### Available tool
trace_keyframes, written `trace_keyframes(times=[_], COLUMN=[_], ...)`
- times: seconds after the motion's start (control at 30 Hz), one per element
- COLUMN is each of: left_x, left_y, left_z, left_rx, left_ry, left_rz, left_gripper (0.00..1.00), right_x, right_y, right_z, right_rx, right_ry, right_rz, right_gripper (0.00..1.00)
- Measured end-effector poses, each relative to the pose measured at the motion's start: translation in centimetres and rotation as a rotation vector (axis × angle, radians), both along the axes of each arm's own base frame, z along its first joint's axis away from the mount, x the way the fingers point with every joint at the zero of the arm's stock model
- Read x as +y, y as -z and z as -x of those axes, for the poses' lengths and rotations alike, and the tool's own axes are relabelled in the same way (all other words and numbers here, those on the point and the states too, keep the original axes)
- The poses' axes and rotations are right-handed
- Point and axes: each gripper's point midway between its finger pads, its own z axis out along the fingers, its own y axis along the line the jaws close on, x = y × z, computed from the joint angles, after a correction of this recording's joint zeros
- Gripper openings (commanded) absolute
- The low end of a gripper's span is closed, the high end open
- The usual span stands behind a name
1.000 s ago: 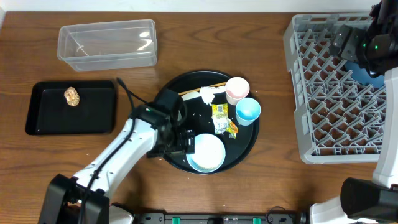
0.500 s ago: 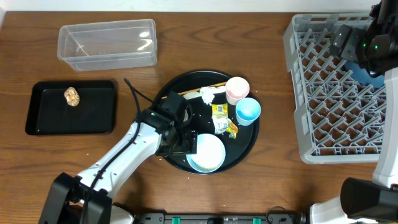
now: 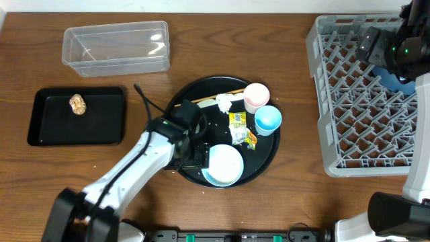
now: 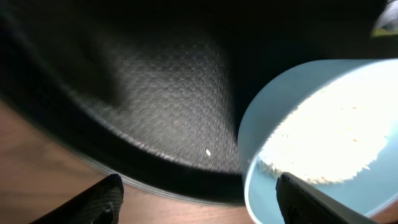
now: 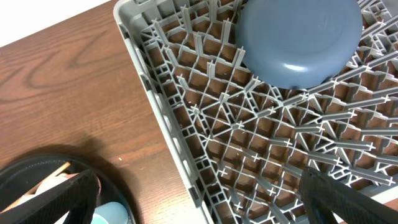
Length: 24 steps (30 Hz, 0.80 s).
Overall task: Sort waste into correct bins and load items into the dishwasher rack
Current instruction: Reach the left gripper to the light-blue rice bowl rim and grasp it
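Observation:
The white bowl [image 3: 225,165] with pale-blue outside [image 4: 261,143] sits at the front of a round black tray [image 3: 265,158] and holds rice [image 4: 329,137]. My left gripper [image 3: 199,153] is at its left edge, open. In the left wrist view one finger [image 4: 311,199] is over the bowl and the other [image 4: 102,198] is far off over the table, beyond the tray rim. A pink cup [image 3: 256,96], a light-blue cup [image 3: 268,119], a yellow-green wrapper [image 3: 240,129] and a white tissue [image 3: 224,102] lie on the same tray. My right gripper [image 3: 395,57] hangs open above the grey rack [image 3: 322,101], over an upturned dark-blue bowl [image 5: 298,40].
A clear tub [image 3: 115,47] stands at the back left. In front of it a shallow black tray [image 3: 107,128] holds a brown lump [image 3: 78,103]. A thin wooden stick [image 3: 218,96] lies on the round tray, and a loose rice grain [image 4: 208,152] too.
My left gripper has shifted slightly right, up to the white bowl, and its jaws have narrowed a little. The right arm has not moved.

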Motion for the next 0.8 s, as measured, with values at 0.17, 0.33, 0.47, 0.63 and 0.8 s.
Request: trace_keyframes(times=[0.17, 0.33, 0.47, 0.63, 0.8], left_x=[-0.8, -4.0, -6.9, -8.9, -10.7], left_y=[-4.6, -6.8, -6.0, -4.5, -2.6], left_z=[-1.3, 0.8, 3.5, 4.4, 4.0], left_rx=[-0.156, -0.216, -0.214, -0.236, -0.233], left_ry=[0.007, 0.167, 0.349, 0.454, 0.485], left_rz=[0.076, 0.148, 0.127, 0.075, 0.066], left_gripper=[0.8, 0.9, 0.93, 0.93, 0.93], right_x=[0.0, 0.0, 0.0, 0.0, 0.0], right_y=[0.0, 0.0, 0.0, 0.0, 0.0], right_z=[0.0, 0.0, 0.0, 0.0, 0.0], right_rx=[0.0, 0.0, 0.0, 0.0, 0.0], right_ry=[0.0, 0.0, 0.0, 0.0, 0.0], right_rz=[0.0, 0.0, 0.0, 0.0, 0.0], right_gripper=[0.99, 0.99, 0.99, 0.99, 0.99])
